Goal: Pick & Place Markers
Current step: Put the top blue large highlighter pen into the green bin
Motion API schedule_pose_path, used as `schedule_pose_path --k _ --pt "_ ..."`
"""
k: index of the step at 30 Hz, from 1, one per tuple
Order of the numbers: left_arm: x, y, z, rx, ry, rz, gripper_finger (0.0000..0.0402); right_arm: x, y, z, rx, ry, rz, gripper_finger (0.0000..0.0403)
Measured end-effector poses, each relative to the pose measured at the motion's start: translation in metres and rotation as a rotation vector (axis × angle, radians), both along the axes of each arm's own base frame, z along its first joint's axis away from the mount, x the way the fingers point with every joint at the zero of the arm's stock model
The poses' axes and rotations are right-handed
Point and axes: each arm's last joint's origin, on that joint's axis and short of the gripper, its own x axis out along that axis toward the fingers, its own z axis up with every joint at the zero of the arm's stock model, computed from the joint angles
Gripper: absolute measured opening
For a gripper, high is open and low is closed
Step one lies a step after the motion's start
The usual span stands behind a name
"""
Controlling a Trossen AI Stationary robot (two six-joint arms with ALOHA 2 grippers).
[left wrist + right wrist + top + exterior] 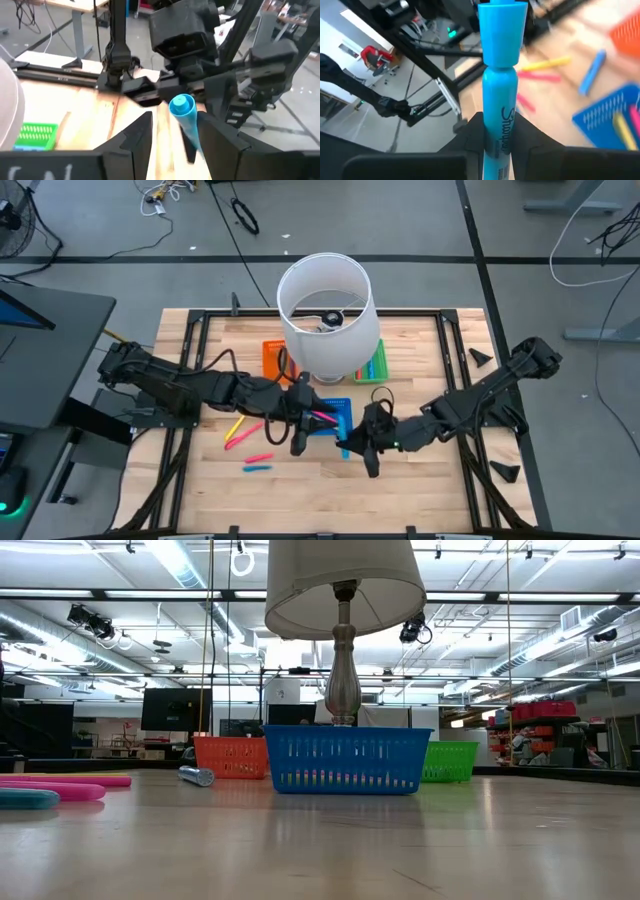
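Blue marker (498, 100) gripped in right claw (497, 142).

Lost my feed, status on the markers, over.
Left end effector shut on blue marker. Right end effector shut on blue highlighter. Both beside blue tray; lamp behind it.

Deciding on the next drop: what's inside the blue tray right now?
The blue tray holds pink and yellow markers, seen from above and by the right wrist view. The left gripper and the lamp cover part of the tray, so a full count isn't possible.
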Motion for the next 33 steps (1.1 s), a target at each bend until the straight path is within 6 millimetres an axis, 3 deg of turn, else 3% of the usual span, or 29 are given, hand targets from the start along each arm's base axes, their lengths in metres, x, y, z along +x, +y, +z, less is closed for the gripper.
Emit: schedule_pose_path --k 11,21,26,33 --pt "-0.002 -0.001 -0.006 -0.036 0.072 -0.019 0.0156 -0.020 0.004 -0.027 0.355 0.359 -0.148 0.0050" --pt "-0.002 -0.001 -0.007 -0.039 0.083 -0.034 0.0156 -0.037 -0.003 -0.044 0.452 0.631 -0.295 0.0050" --pt "-0.002 -0.001 -0.007 -0.039 0.083 -0.033 0.0156 -0.041 -0.011 -0.052 0.454 0.659 -0.303 0.0050" --pt "-0.002 -0.001 -0.007 -0.052 0.084 -0.030 0.0156 -0.063 -0.040 -0.084 0.616 0.494 -0.274 0.0050"
